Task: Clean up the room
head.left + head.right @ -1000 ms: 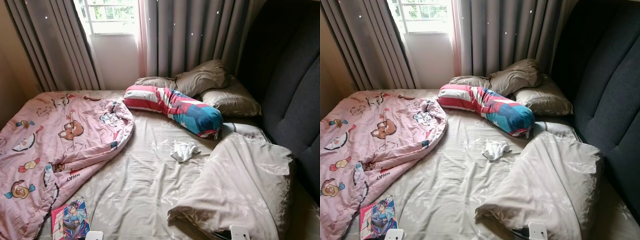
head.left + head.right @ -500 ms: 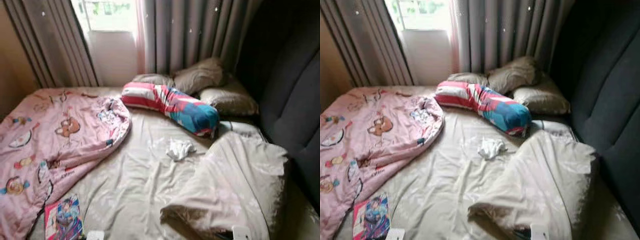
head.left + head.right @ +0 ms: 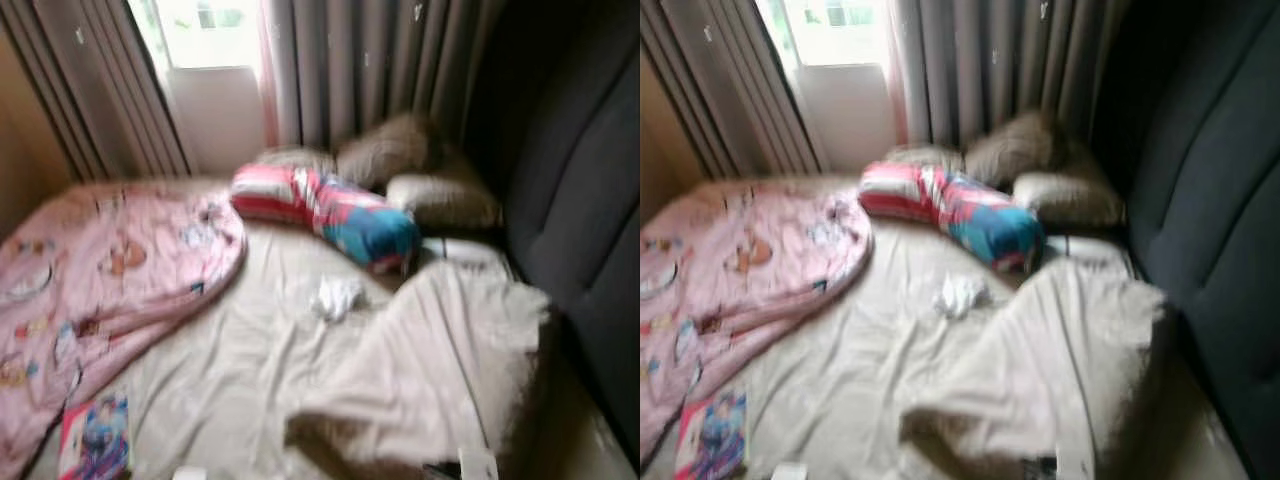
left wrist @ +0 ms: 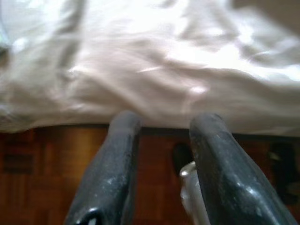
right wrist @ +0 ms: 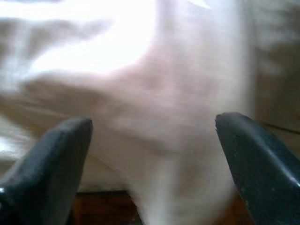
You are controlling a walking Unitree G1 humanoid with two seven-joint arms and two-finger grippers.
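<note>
Bolster [image 3: 330, 210] behind white cloth [image 3: 337, 296], pink blanket [image 3: 110, 270], magazine [image 3: 95, 440] near edge

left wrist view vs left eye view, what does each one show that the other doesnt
Left wrist view: the left claw, its two black fingers a little apart with nothing between them, above a brown wooden floor at the bed's edge.

Left eye view: the pink cartoon blanket, striped bolster, small white cloth, beige pillows, a colourful book, grey curtains and the dark headboard, all blurred.

Both: the pale rumpled bedsheet.
</note>
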